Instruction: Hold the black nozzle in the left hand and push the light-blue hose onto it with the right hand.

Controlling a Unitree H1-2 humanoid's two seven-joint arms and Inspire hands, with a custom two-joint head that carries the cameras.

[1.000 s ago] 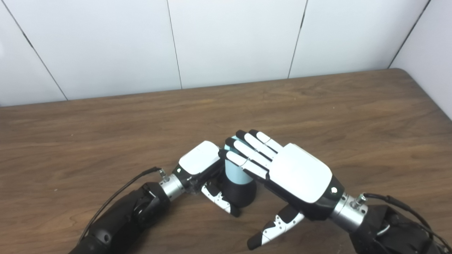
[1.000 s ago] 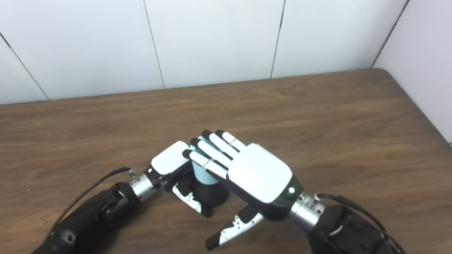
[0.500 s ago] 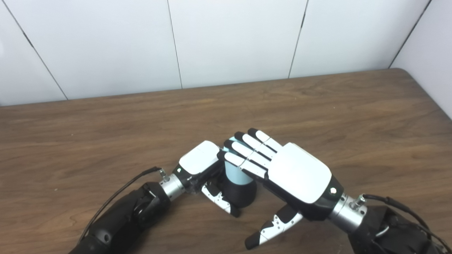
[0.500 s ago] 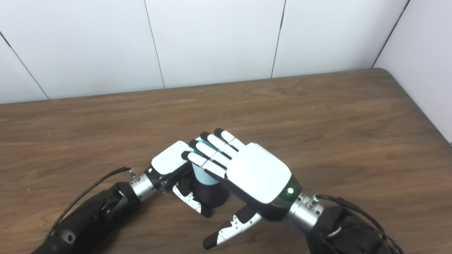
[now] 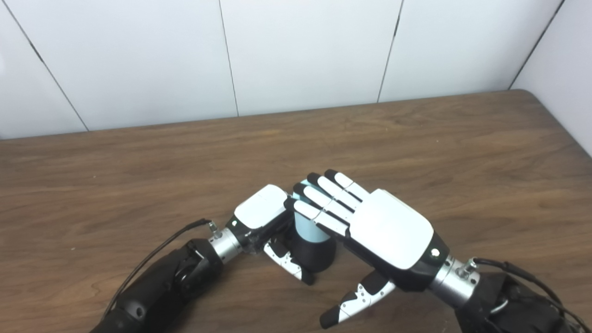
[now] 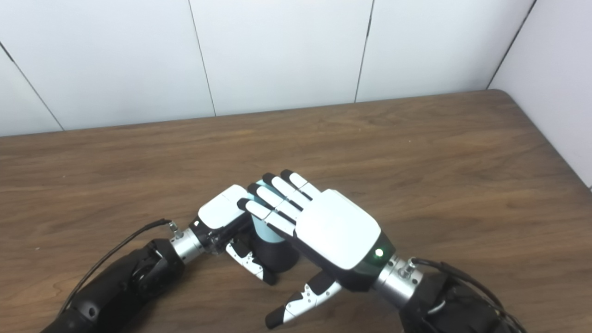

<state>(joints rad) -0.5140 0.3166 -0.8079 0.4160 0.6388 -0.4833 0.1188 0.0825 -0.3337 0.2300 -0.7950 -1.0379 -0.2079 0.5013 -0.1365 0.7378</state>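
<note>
The black nozzle (image 5: 318, 257) stands upright on the wooden table (image 5: 462, 148). The short light-blue hose (image 5: 307, 229) sits on top of it. My left hand (image 5: 261, 213) is shut on the nozzle from the left, its thumb curled across the front of the base and its fingers hidden behind. My right hand (image 5: 386, 229) lies flat, palm down, with its straight fingers (image 5: 323, 199) resting over the hose's top end. Its thumb hangs free below, holding nothing. The hose's top rim is mostly covered.
White wall panels (image 5: 300, 51) rise behind the table's far edge. The table's right corner (image 5: 532, 95) meets a side wall. Bare wood lies on all sides of the two hands.
My right hand has barely moved, still flat over the hose. The left hand, nozzle and hose have stayed in place.
</note>
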